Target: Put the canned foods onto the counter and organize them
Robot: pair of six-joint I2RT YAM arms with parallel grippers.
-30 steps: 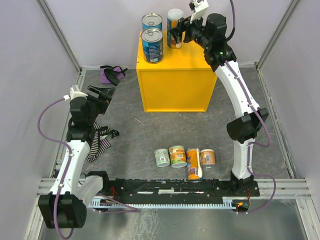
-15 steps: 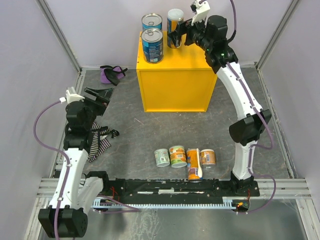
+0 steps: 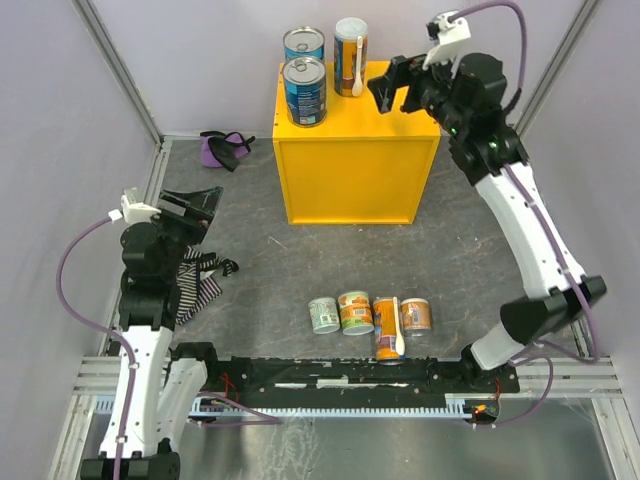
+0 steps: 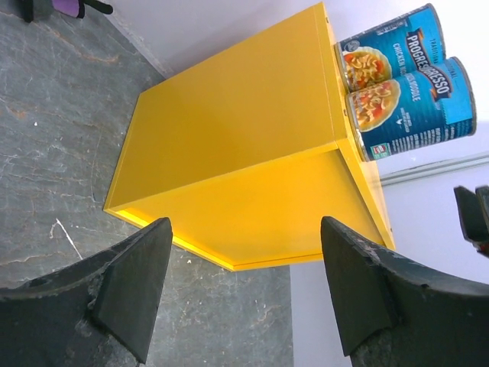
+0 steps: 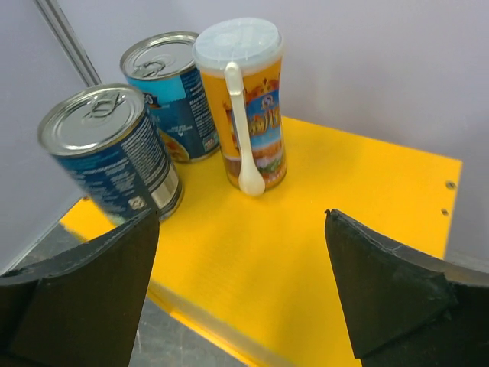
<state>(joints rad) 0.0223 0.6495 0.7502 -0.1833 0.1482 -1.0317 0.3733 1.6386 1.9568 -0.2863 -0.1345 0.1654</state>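
The counter, a yellow box (image 3: 350,170), carries two blue cans (image 3: 305,90) (image 3: 303,45) and a tall orange can with a white spoon (image 3: 351,55), all upright. My right gripper (image 3: 390,88) hangs open over the box top, right of the tall can and apart from it. The right wrist view shows the tall can (image 5: 248,107), both blue cans (image 5: 111,153) (image 5: 172,84) and only bare yellow top (image 5: 344,206) between the jaws. On the floor lie a pale-green can (image 3: 323,315), two short orange cans (image 3: 355,312) (image 3: 416,315) and a tall orange can (image 3: 387,328). My left gripper (image 3: 195,200) is open and empty, left of the box.
A purple cloth bundle (image 3: 225,147) lies at the back left corner. A striped cloth (image 3: 200,285) lies by the left arm. Pale lilac walls close in the floor on three sides, and a metal rail (image 3: 340,375) runs along the near edge.
My right gripper opened, let go of the tall orange can on the box and drew back to the right. The left arm pulled back to the left, its jaws narrowing slightly.
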